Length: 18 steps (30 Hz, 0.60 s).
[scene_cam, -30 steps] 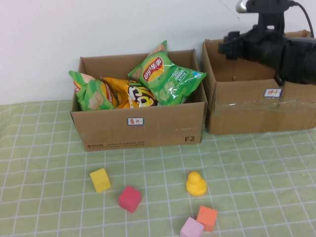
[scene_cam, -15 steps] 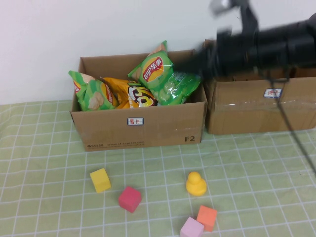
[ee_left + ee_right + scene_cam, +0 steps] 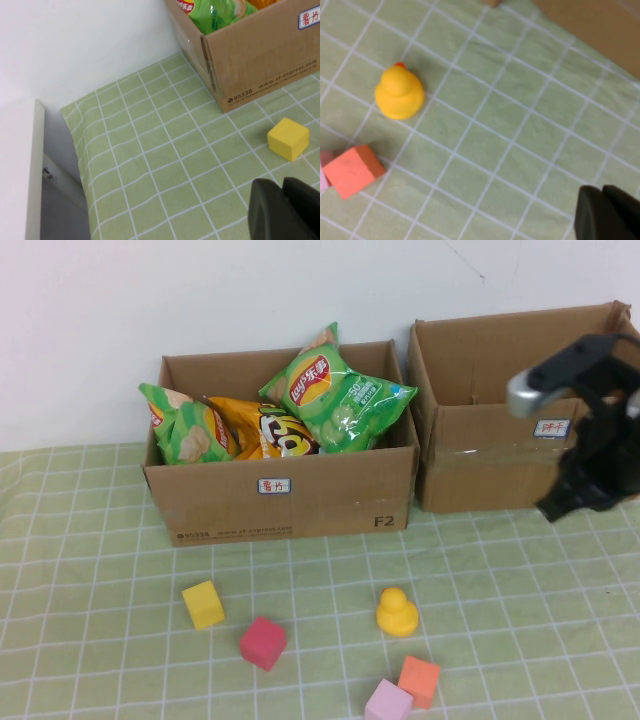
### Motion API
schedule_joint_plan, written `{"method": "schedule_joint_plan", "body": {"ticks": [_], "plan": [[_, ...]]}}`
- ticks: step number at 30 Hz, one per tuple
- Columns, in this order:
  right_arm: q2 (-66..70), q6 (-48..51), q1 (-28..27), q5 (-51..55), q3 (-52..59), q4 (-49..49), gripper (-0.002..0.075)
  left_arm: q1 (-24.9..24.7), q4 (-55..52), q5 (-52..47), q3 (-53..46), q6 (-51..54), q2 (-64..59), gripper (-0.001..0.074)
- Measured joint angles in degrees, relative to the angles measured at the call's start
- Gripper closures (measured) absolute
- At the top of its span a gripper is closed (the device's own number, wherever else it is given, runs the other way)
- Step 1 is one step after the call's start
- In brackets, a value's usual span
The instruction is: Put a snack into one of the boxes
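Note:
The left cardboard box (image 3: 330, 495) holds three snack bags: a green chip bag (image 3: 335, 395) on top, an orange bag (image 3: 262, 430) and another green bag (image 3: 185, 430). From the high view the right box (image 3: 480, 465) shows only its bare inner walls. My right gripper (image 3: 556, 508) hangs low in front of the right box, shut with nothing in it; in its wrist view the right gripper (image 3: 602, 192) is over bare cloth. My left gripper (image 3: 284, 187) is shut and empty above the cloth, near a yellow cube (image 3: 288, 138) and the left box's corner (image 3: 260, 65).
Toys lie on the green checked cloth in front of the boxes: a yellow cube (image 3: 203, 604), a red cube (image 3: 263, 643), a yellow duck (image 3: 397, 612), an orange cube (image 3: 420, 681) and a pink cube (image 3: 388, 703). A white wall stands behind the boxes.
My right arm swung from above the right box toward the left box, then dropped in front of the right box. Its gripper went from open to shut. The bags stayed put.

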State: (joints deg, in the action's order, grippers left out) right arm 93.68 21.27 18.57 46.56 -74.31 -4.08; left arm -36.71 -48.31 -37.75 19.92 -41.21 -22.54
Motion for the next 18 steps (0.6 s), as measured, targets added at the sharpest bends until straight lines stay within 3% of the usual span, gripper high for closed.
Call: {"method": "schedule_joint_plan", "body": {"ticks": [14,18], "plan": [[-28.9,-22.76,0.0,-18.51,37.18,17.53,0.0721,0.0,0.0,0.0,0.0,-2.39,0.0,0.0707],[-37.09,-29.04,0.0,-21.32,43.09,20.04,0.0721,0.0,0.0,0.24,0.0,-3.16,0.0,0.0707]]}}
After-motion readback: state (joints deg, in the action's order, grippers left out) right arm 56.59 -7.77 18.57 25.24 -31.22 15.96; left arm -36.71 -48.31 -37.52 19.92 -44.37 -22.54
